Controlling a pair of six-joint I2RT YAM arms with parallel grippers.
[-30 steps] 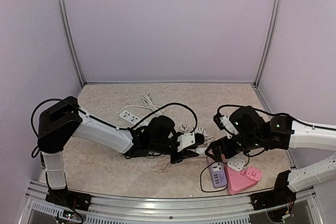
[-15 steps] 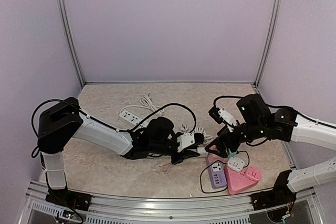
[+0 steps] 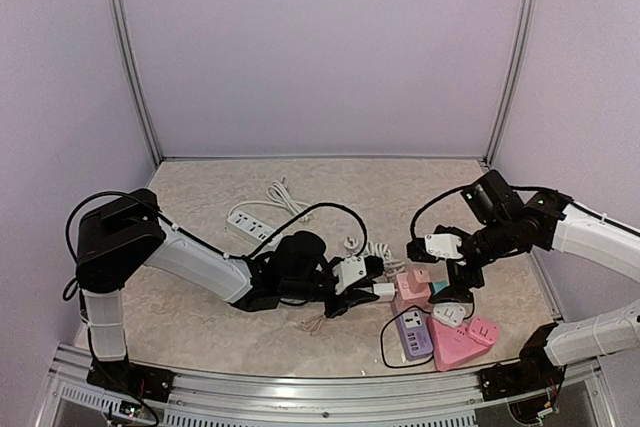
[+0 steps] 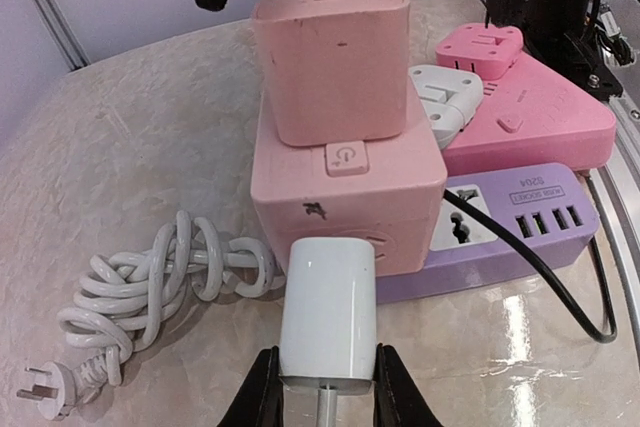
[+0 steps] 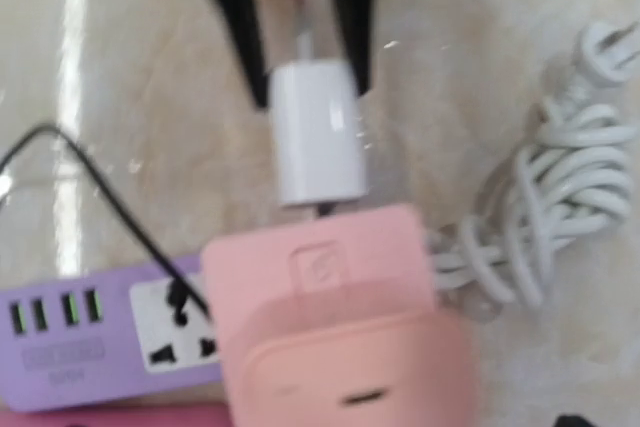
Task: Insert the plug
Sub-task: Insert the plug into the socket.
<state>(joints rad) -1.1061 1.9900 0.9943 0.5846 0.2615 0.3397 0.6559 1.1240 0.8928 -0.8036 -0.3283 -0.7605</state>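
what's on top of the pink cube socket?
A smaller pink block sits on the pink cube, covering most of its top. Only a front strip with the power button shows. Whatever lies under the block is hidden. The white plug sits at its front face.

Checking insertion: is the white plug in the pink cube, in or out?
Not fully in: right wrist view shows a gap with prongs between white plug and pink cube.

Lower centre of the left wrist view, the white plug (image 4: pixel 328 317) hides its own prongs against the pink socket cube (image 4: pixel 350 192). The right wrist view is blurred; its bottom edge cuts that cube.
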